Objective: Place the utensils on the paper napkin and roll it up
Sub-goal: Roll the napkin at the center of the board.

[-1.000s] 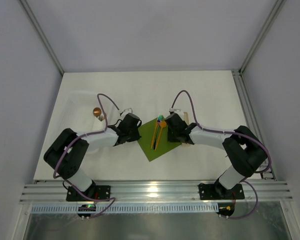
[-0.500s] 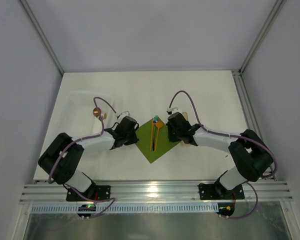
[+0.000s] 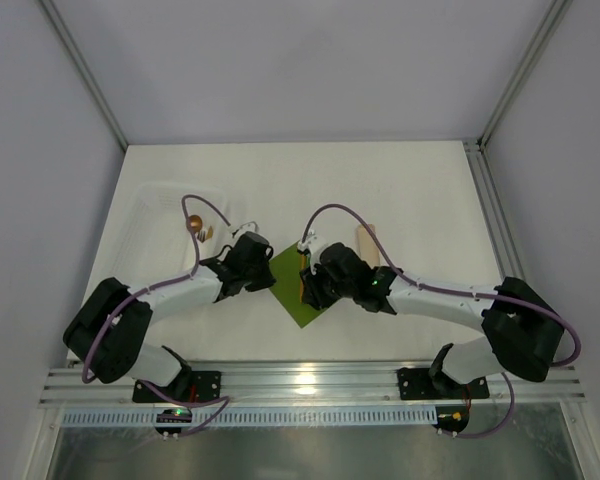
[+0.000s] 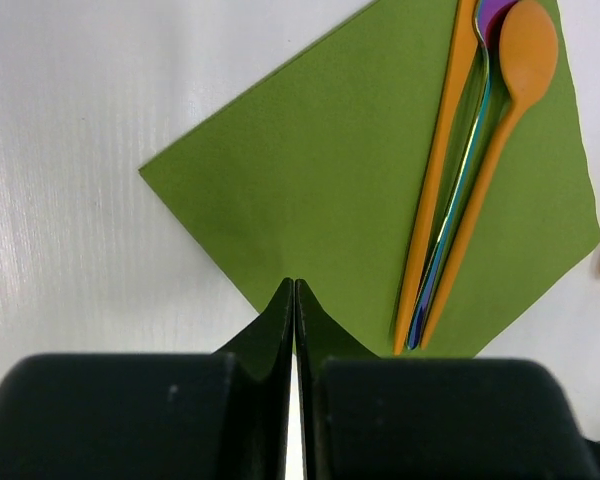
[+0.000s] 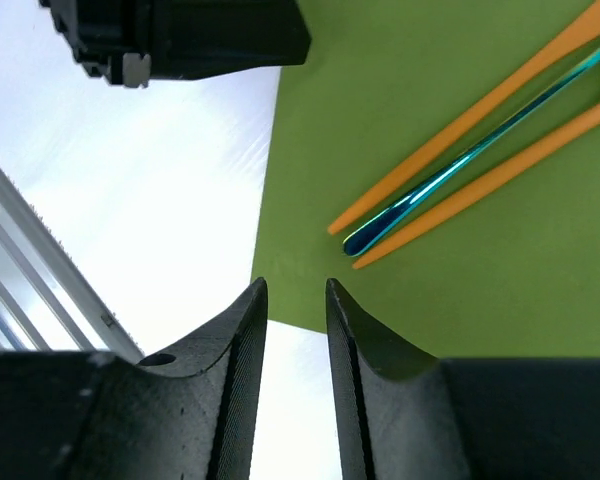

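Sitting at paper napkin (image 4: 320, 200) edge, left jaws closed, right jaws slightly parted, empty

Two grippers crowd the napkin (image 3: 288, 290). The left gripper (image 4: 294, 285) sits at its 9 o'clock corner, and the right gripper (image 5: 295, 290) near its 6 o'clock corner, by the utensils (image 4: 436, 170). A tray (image 3: 140, 200) blocks the bench (image 3: 280, 170) at 10 o'clock, and a wooden stick (image 3: 365, 240) at 2 o'clock. Toward 12 o'clock the bench lies bare.

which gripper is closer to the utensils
Right. The right gripper hovers at the near corner of the napkin, beside the utensils; the left gripper is at its left edge.
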`<state>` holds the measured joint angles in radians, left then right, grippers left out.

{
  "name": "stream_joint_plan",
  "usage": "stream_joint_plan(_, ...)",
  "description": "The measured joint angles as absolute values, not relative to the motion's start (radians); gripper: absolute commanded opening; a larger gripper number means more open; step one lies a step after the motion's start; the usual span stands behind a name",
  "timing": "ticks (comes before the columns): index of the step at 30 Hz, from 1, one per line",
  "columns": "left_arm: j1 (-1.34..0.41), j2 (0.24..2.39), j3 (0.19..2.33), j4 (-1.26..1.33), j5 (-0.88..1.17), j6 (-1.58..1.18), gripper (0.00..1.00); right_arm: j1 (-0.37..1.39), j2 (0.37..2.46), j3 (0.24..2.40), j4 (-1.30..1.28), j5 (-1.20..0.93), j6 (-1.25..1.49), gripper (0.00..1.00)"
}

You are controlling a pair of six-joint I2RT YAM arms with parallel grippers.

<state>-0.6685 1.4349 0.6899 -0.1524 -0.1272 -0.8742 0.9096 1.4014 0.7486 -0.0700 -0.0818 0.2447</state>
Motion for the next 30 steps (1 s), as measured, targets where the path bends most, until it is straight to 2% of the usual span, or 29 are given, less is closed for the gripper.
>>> stream_joint_plan(12, -0.669, 1.462, 0.701, -0.146, -0.067, -0.860, 0.00, 0.964, 1.498, 0.744, -0.050, -0.142, 0.233, 0.46)
stream_joint_plan(24, -0.670, 1.462, 0.701, -0.147, -0.066, -0.860, 0.00, 1.053, 1.538, 0.744, -0.049, -0.121, 0.212, 0.46)
stream_joint_plan(30, -0.670, 1.474, 0.701, -0.146, -0.066, -0.861, 0.00, 1.086, 1.552, 0.743, -0.049, -0.083, 0.210, 0.41)
